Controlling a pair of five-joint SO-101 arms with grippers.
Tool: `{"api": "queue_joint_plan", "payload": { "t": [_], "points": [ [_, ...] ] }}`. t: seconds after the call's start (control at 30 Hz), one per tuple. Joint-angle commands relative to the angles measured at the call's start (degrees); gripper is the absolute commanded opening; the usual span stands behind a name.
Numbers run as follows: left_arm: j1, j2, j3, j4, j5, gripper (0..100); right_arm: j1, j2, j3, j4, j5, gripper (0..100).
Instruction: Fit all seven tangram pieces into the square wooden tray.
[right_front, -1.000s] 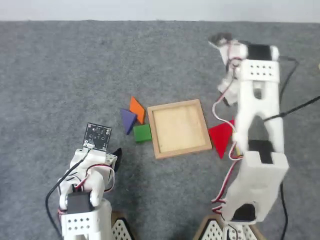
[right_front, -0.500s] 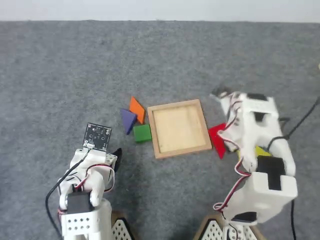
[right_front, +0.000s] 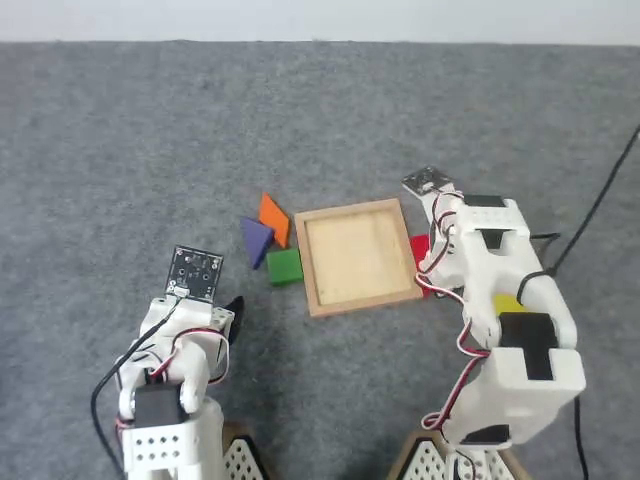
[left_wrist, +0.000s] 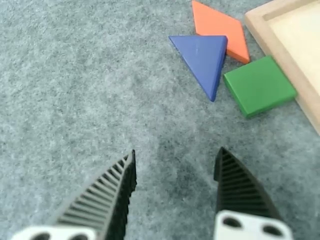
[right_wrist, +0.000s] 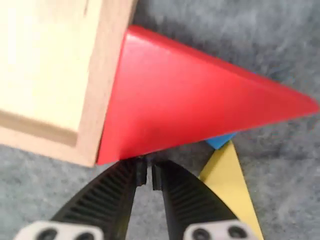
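Your right jaws sit nearly shut at the red triangle's (right_wrist: 190, 115) edge, left jaws wide; shove and it'll probably jam against the tray (right_wrist: 107, 75).

Overhead view, close wrist views, tray (right_front: 350, 207) shared

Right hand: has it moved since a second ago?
Yes. The right hand has drawn back toward its base, from beyond the wooden tray's far corner to beside its right rim, at the red triangle.
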Motion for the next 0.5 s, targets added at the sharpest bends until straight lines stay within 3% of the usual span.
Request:
{"api": "queue_joint_plan", "payload": {
  "t": [0.0,0.23,0.47],
  "points": [
    [0.09,-1.23,-0.48,0.35,-0.97,25,-2.15,-1.36,-4.84,-5.85,-3.96,4.3],
    [0.09,-1.23,-0.48,0.35,-0.97,25,-0.75,-6.29,-5.10,-11.65,-15.30,4.4],
    [0.09,-1.23,-0.48,0.35,-0.97,25,-0.84,-10.07,-8.70,-11.03,-24.09,15.7]
  ]
}}
